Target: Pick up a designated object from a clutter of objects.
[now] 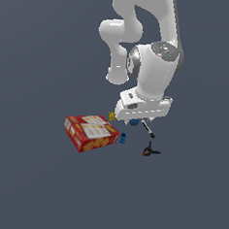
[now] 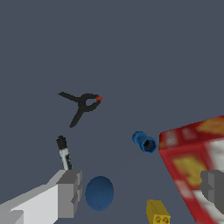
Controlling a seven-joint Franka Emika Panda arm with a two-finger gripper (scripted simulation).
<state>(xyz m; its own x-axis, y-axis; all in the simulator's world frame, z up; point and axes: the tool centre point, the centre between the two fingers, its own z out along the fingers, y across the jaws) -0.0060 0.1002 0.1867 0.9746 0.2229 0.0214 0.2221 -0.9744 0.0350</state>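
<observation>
The gripper (image 2: 140, 192) is held spread above the blue ball (image 2: 99, 193). The white-black stick (image 2: 64, 153) is seen just beside the ball, between it and the black clamp (image 2: 83, 105).

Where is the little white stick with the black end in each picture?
Exterior view: the stick pokes out just under the gripper, toward that view's right.
Wrist view: the stick stands beside a gripper finger.
Shared landmark: the black clamp lies near it.
</observation>
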